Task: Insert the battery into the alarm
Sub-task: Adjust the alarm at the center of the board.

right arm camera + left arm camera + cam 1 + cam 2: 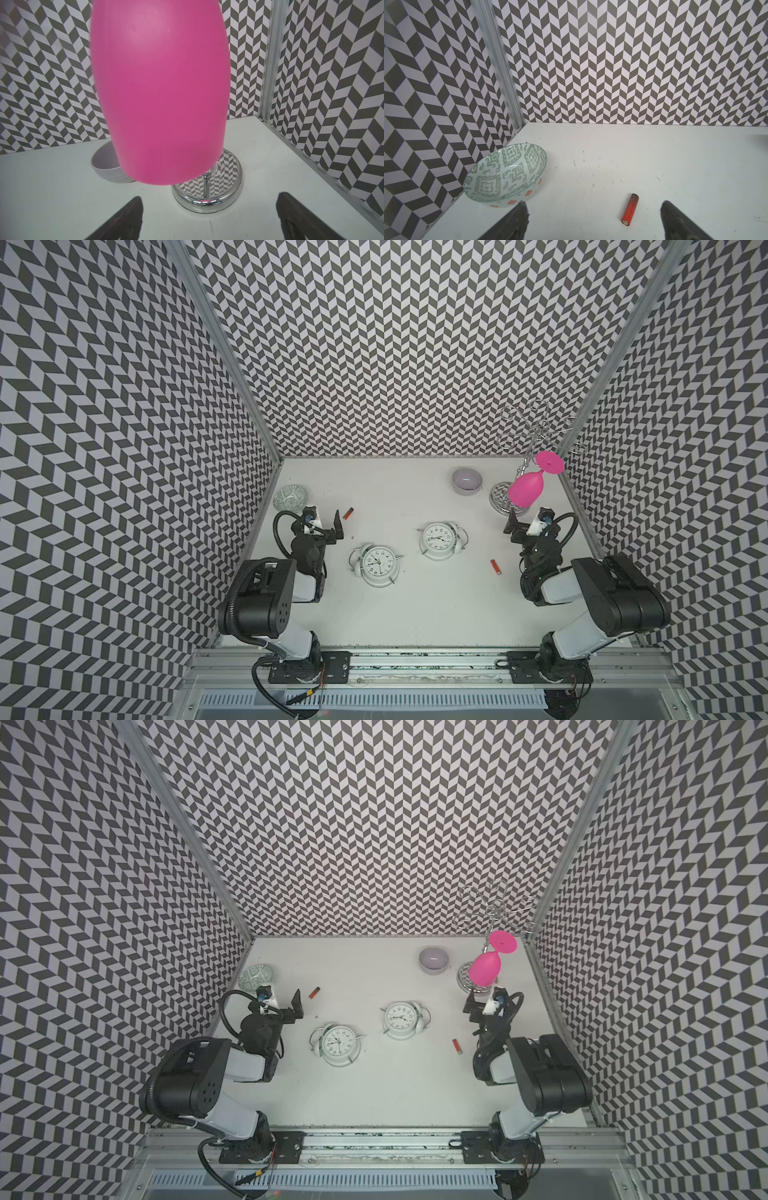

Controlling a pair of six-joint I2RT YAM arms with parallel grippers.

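Two arms, two alarms and two batteries on a white tabletop (415,614).

- Far left, against the side wall: patterned glass bowl (291,497) (505,173), upright.
- Left arm (266,597): folded low beside that bowl. Its jaws are spread wide with nothing between them, as the left wrist view shows.
- Near-left battery (348,513) (630,208): red, flat on the tabletop just ahead of the left jaws and touched by neither tip. It is apart from both alarms.
- Left alarm (377,565) (338,1046): white twin-bell clock on its back, dial up, nearer the front edge. No battery is in contact with it.
- Right alarm (438,540) (402,1020): same make, dial up, a little farther back. The two clocks are near each other but not touching.
- Grey bowl (467,480) (108,166): upright near the back wall.
- Right-side battery (495,566) (457,1046): red, lying loose between the right alarm and the right arm, touching neither.
- Chrome stand (500,497) (207,199): in the back right corner. A pink glass (527,489) (160,93) hangs from it upside down.
- Right arm (615,601): tucked by the right wall, wrist aimed at the stand. Its jaws are parted fully and carry nothing.
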